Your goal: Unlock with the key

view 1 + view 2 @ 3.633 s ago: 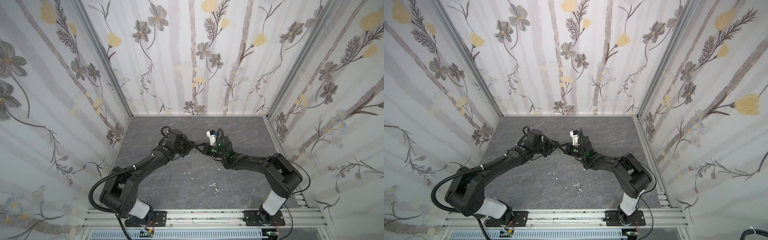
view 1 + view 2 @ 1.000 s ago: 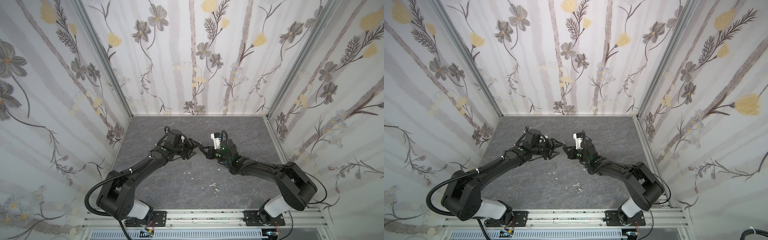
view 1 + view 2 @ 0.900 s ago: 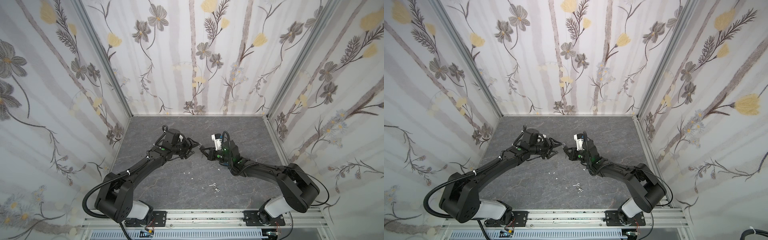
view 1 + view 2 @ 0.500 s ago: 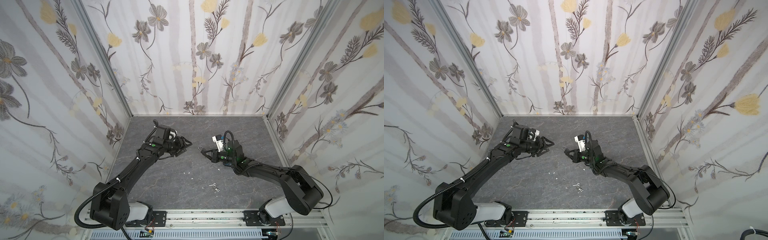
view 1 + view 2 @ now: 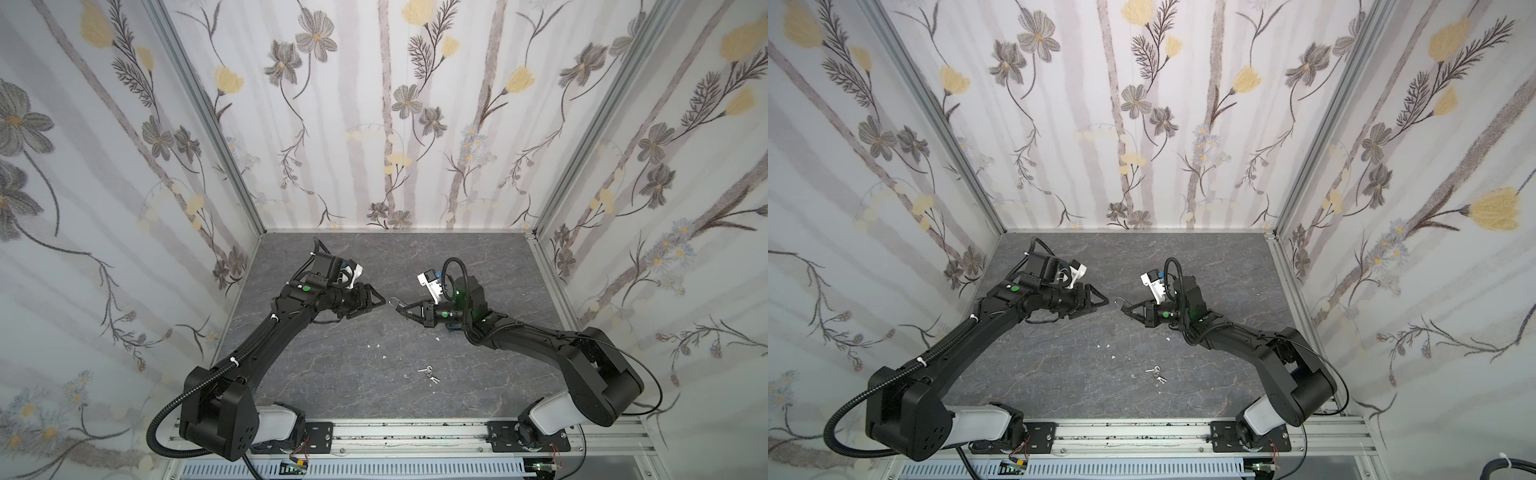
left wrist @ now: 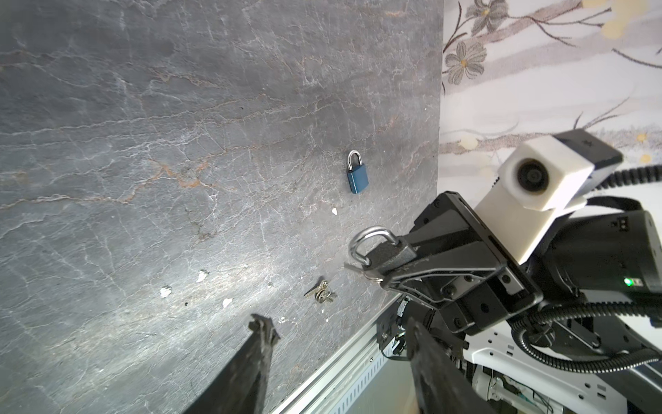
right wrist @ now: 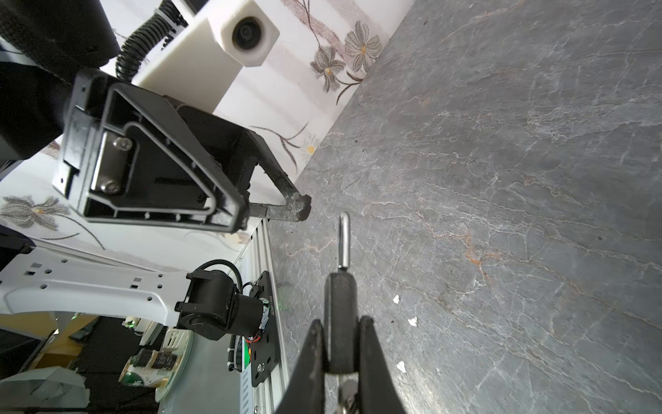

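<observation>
The right gripper is clamped on the body of a dark grey padlock. It holds the lock clear of the stone-patterned tabletop, with the steel shackle pointing at the left gripper. The left gripper's fingers stand apart with nothing between them, just short of the shackle. In the left wrist view the shackle looks seated at both legs, so I judge the lock not yet opened. A small ring with what may be a key blade shows right under the padlock at the right fingertips — whether it sits in the keyway I cannot tell. A loose bunch of keys lies on the tabletop nearer the front rail, well apart from both grippers. A second, blue padlock lies flat on the tabletop. To do the step well, the left gripper should take the key by its bow, flat between the pads. It should then line the blade up with the lock's long axis and turn without side load. The right gripper needs a firm hold on the flat faces so the body does not spin with the key. The keyway end appears to face into the right gripper's palm, so access looks tight — the likely risk is the left fingers fouling the right ones. No brand or lettering is readable on either padlock. A few containers beyond the rail carry labels too blurred to read.
</observation>
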### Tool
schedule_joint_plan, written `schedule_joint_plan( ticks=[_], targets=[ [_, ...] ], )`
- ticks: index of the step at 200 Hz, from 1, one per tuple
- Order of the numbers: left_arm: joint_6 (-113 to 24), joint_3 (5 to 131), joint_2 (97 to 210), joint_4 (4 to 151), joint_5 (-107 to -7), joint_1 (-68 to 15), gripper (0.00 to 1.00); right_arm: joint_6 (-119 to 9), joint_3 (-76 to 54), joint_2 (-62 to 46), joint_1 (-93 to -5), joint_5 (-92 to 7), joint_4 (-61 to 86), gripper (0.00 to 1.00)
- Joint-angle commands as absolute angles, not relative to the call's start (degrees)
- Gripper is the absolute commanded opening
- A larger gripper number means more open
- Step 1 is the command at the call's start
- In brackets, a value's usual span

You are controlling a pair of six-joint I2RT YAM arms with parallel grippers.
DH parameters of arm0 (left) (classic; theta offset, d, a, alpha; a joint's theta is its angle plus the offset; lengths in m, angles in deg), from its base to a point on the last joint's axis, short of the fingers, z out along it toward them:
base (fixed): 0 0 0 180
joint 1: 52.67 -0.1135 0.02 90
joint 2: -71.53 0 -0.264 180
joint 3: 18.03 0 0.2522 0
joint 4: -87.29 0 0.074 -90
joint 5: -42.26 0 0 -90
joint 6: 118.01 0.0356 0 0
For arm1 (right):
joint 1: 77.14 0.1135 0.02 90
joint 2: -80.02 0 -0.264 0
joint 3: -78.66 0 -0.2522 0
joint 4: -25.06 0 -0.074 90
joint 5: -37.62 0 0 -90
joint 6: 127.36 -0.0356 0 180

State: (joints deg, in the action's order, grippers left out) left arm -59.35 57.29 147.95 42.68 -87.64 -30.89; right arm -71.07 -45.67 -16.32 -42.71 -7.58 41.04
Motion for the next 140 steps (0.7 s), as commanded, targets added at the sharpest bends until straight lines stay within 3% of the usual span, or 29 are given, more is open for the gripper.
schedule_joint_plan(
  ticks=[1, 140],
  targets=[
    [-56.34, 58.25, 148.11, 42.83, -89.37, -30.21, 0.62, -69.63, -43.51, -16.89, -42.36, -3.49, 41.43, 0.0],
    [-55.74, 59.81, 151.77, 41.03, -85.15, -28.43, 0.53, -67.43, -42.18, -15.41, -41.0, -1.19, 39.78, 0.0]
  ],
)
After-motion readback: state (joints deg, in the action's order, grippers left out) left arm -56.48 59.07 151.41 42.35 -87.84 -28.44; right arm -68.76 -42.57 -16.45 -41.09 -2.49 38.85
